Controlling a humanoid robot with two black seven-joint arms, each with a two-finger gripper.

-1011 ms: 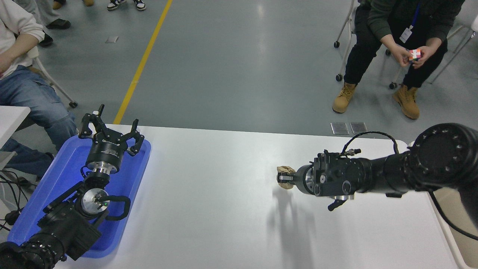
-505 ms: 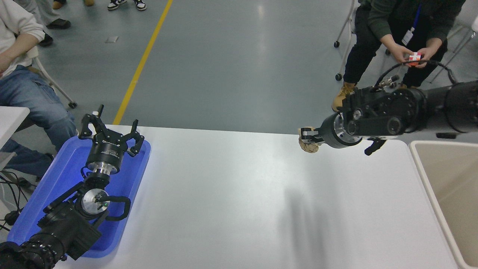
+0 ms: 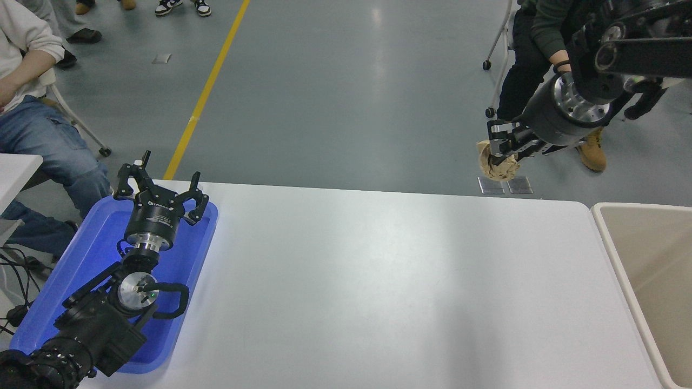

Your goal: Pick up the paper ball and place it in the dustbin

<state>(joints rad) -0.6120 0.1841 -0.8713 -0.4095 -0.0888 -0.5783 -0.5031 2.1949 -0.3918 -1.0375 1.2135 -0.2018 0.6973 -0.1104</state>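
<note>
My right gripper (image 3: 500, 152) is shut on the paper ball (image 3: 496, 164), a crumpled tan-brown wad. It holds the ball high in the air, past the table's far edge at the upper right. The dustbin (image 3: 608, 232), beige with a thick off-white rim, stands at the table's right end, below and to the right of the ball. My left gripper (image 3: 160, 190) is open and empty, parked over the blue tray at the lower left.
The shallow blue tray (image 3: 86, 254) lies at the table's left end under my left arm. A seated person (image 3: 546, 32) is behind my right arm at the top right. Another person (image 3: 32, 108) sits at the far left.
My right arm has lifted the paper ball off the table and swung it up and to the right, from mid-table to high above the far edge. The dustbin came into fuller view.
</note>
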